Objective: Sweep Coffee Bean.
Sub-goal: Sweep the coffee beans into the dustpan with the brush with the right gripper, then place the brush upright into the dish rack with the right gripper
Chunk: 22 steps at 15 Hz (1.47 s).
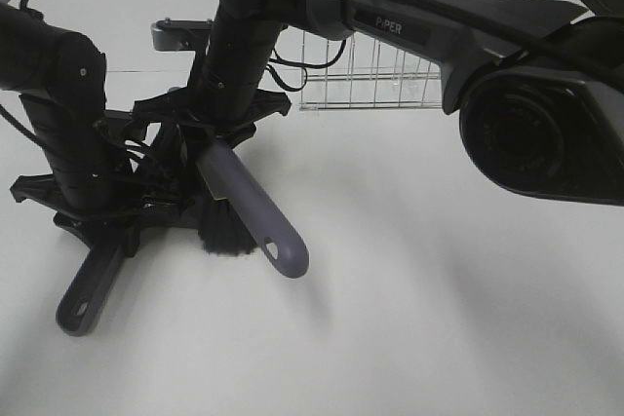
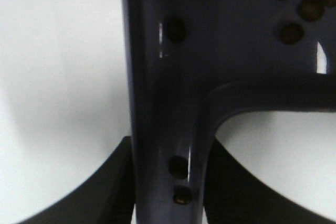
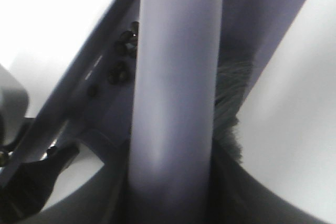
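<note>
The brush handle [image 3: 176,87], clamped in the right gripper [image 1: 213,143], angles its bristles [image 1: 226,233] toward the dustpan [image 2: 236,66], which the left gripper [image 2: 168,198] clamps by its stem to catch the coffee beans [image 2: 291,32], several lying inside it.

Both arms reached down side by side, hands closed.
The left arm [image 1: 58,85] stood near upright at the left, wrist pointing down, with the left hand [image 1: 105,226] clamped on the dustpan [image 1: 86,297] handle. The right arm [image 1: 244,26] came across from the right, elbow high and forearm dropping steeply. The right hand [image 1: 216,141] gripped the brush [image 1: 261,226] handle, close beside the left hand.
</note>
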Each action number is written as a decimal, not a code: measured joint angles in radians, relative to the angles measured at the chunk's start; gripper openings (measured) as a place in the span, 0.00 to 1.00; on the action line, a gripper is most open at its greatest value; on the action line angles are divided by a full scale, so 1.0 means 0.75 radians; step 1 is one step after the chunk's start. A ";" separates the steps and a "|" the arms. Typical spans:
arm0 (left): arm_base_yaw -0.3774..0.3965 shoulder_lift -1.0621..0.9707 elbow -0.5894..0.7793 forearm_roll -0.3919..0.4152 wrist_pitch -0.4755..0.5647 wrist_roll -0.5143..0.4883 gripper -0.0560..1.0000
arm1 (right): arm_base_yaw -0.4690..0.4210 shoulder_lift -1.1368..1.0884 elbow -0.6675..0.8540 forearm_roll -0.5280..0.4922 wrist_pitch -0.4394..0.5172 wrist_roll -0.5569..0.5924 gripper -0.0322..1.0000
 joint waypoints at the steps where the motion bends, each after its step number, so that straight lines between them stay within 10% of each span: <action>1: 0.000 0.000 0.000 0.000 0.000 0.000 0.36 | 0.001 0.005 -0.020 0.001 0.008 0.000 0.29; 11: 0.000 0.000 0.000 0.000 0.001 0.000 0.36 | -0.131 -0.171 -0.335 -0.475 0.196 -0.003 0.29; 22: 0.000 0.000 0.000 0.000 0.001 0.000 0.36 | -0.629 -0.495 0.365 -0.504 0.203 -0.009 0.29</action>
